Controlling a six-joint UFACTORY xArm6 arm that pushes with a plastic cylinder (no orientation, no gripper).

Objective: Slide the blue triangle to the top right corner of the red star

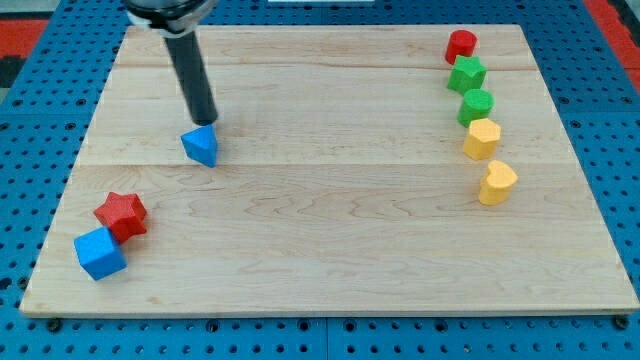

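The blue triangle (201, 146) lies on the wooden board at the view's left of centre, in the upper half. My tip (207, 120) stands just above it in the view, touching or almost touching its top edge. The red star (122, 214) lies near the view's bottom left, well below and left of the blue triangle. A blue cube (99, 253) touches the red star at its lower left.
At the view's right stands a column of blocks: a red cylinder (461, 45), a green star (466, 73), a green cylinder, a yellow hexagon-like block (481, 139) and a yellow heart (496, 183). The board (330, 250) lies on a blue pegboard.
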